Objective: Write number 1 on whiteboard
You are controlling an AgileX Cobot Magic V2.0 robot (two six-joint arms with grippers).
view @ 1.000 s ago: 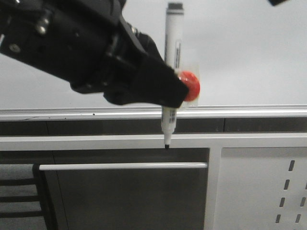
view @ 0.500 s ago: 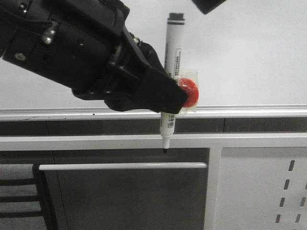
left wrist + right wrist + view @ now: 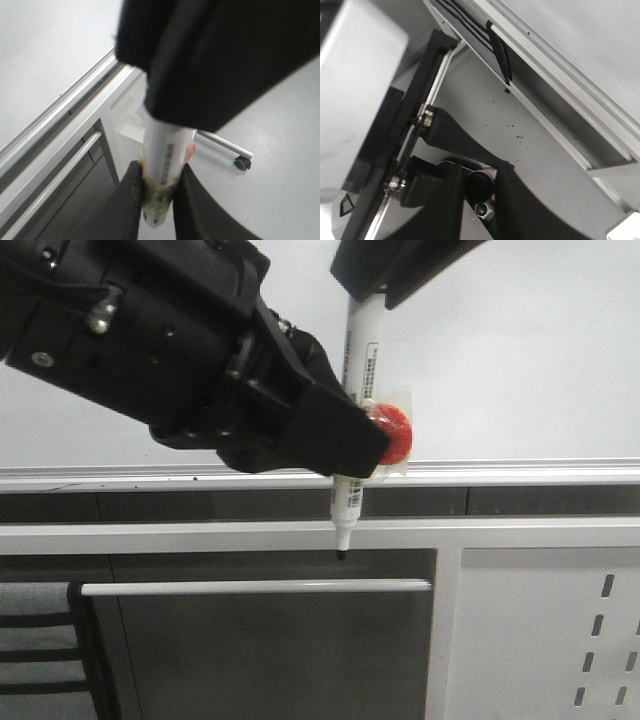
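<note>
- Front view: the left gripper (image 3: 350,445) has its jaws clamped on a marker (image 3: 357,390), which stands nearly upright with its dark tip pointing down.
- The marker's tip (image 3: 342,556) hangs below the silvery bottom rail (image 3: 520,474) of the whiteboard (image 3: 520,350), in front of the pale frame bar above a dark panel (image 3: 270,660) with a pale bar handle (image 3: 255,587).
- A red round piece (image 3: 395,430) sits on the marker's barrel just beside the left gripper's fingers.
- The right gripper (image 3: 400,270) is at the marker's upper end, covering its cap; in this view I cannot tell whether its jaws are touching it.
- Left wrist view: the two dark fingers (image 3: 131,200) press on either side of the white barrel (image 3: 165,165), with something dark and blurred covering the barrel's far end.
- Right wrist view: the right gripper's (image 3: 480,190) jaws stand on either side of the marker's dark end (image 3: 480,186), very close to it; contact cannot be told.
- The whiteboard fills the background behind both arms; no pen stroke shows on its pale surface.
- A grey perforated panel (image 3: 560,640) lies low on the right.
</note>
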